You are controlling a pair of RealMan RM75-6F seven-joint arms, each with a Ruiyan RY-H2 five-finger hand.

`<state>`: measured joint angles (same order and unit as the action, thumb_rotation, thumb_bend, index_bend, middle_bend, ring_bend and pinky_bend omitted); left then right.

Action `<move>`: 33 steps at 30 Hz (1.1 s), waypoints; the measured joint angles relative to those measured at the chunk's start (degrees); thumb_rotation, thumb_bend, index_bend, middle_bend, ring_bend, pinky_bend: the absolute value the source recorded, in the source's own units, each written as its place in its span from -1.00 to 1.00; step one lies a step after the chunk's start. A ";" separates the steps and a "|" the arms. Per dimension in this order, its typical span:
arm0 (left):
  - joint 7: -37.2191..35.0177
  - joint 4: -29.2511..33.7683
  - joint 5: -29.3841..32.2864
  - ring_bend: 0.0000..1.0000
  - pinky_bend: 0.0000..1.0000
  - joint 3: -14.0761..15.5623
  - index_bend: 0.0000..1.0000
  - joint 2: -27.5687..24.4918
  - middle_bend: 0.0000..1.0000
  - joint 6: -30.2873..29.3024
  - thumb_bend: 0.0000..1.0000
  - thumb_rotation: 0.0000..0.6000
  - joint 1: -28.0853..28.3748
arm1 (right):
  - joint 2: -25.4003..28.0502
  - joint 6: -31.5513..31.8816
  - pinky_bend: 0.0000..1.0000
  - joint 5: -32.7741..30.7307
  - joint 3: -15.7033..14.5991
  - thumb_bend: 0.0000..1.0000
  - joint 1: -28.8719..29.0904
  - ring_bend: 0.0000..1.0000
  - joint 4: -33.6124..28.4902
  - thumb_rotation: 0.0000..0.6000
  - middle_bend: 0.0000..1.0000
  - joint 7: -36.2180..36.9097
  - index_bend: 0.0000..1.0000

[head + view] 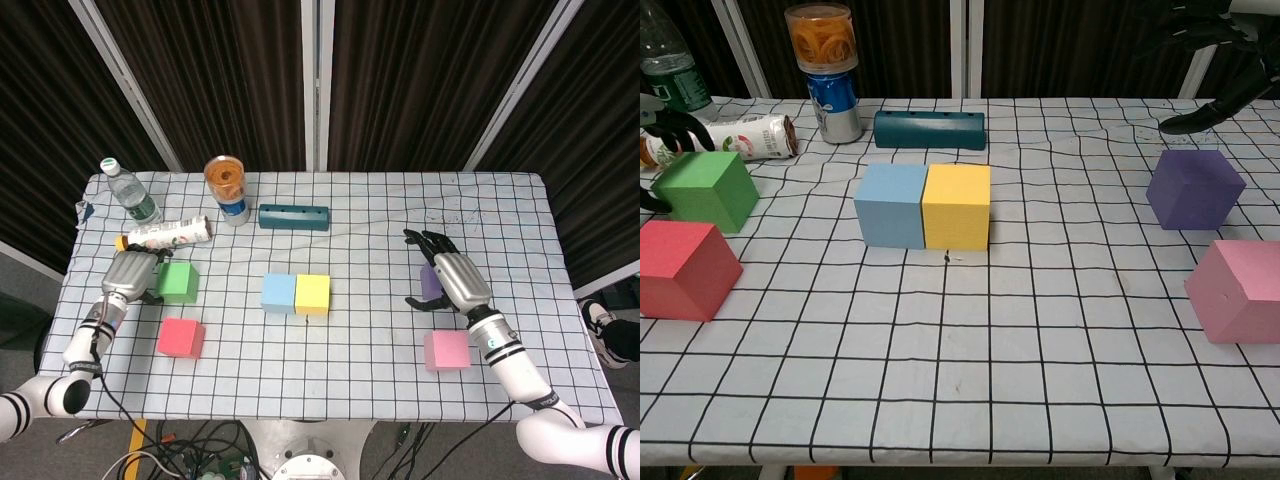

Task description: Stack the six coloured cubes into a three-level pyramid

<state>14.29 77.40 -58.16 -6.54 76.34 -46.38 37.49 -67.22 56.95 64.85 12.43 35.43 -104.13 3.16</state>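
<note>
Over the purple cube, the spread, empty right hand is poised; light, rigid faces should be gripped oppositely.
</note>
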 measured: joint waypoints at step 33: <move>6.01 9.69 8.64 -0.32 -0.65 -0.40 -0.44 0.35 -0.31 -1.54 -0.81 1.00 5.34 | 1.67 0.89 -1.00 3.40 0.12 -0.80 -2.60 -1.00 0.73 1.00 -0.69 4.51 -1.00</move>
<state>20.30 87.10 -49.53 -6.94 76.69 -47.92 42.83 -65.56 57.84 68.25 12.55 32.83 -103.40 7.67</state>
